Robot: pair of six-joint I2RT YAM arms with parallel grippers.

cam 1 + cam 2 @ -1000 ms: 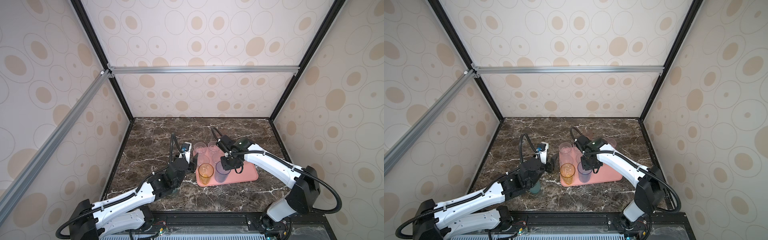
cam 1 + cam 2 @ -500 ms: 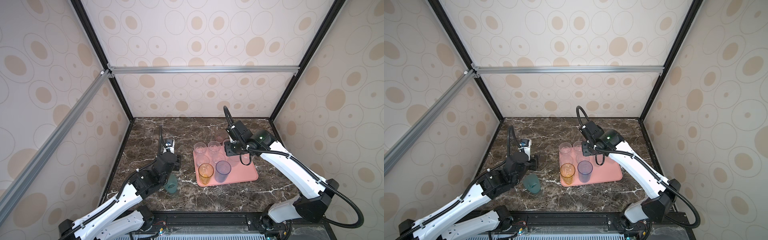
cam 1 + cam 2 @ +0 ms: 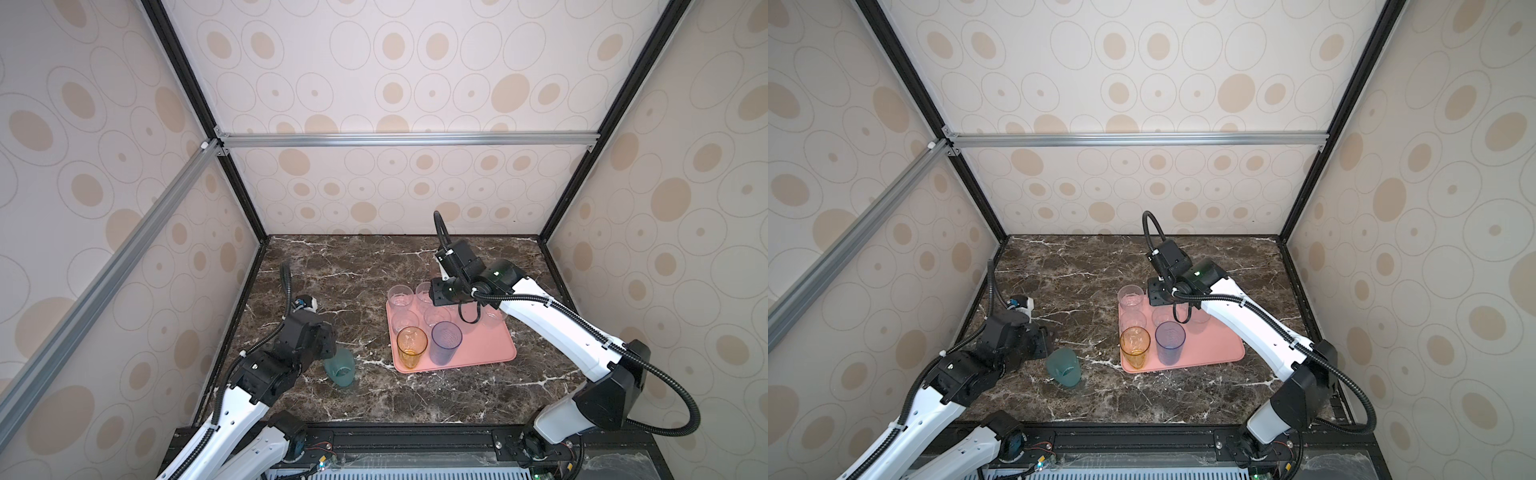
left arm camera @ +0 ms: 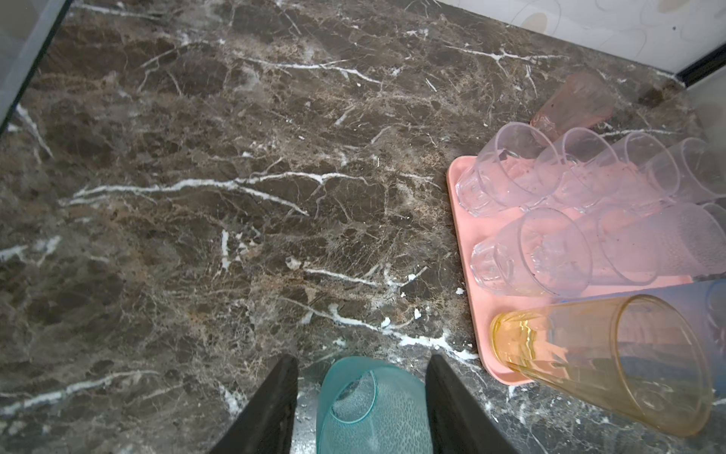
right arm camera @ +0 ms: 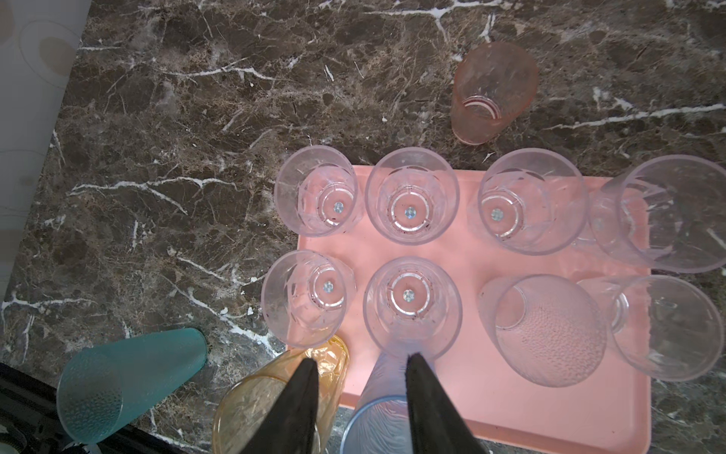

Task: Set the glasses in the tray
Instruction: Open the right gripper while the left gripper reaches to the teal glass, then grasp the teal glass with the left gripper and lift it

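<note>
The salmon-pink tray (image 3: 486, 349) (image 3: 1219, 349) (image 5: 491, 412) holds several clear glasses (image 5: 410, 196), a frosted one (image 5: 550, 330), an amber one (image 3: 411, 347) and a blue-grey one (image 3: 445, 343). A teal glass (image 3: 340, 368) (image 4: 373, 408) stands on the marble left of the tray. My left gripper (image 4: 361, 365) is part open above and beside it. A pink glass (image 5: 491, 94) stands on the marble just beyond the tray. My right gripper (image 5: 359, 359) (image 3: 442, 295) hangs open and empty high over the tray's back.
The dark marble table (image 3: 332, 266) is walled in by patterned panels and black posts on three sides. The tray's front right part (image 3: 1221, 353) is bare. The right arm's cable loops (image 3: 469, 311) hang over the clear glasses.
My left arm has drawn back from the tray's left edge, uncovering the teal glass, and is still moving. My right gripper has risen away from the blue-grey glass toward the tray's back.
</note>
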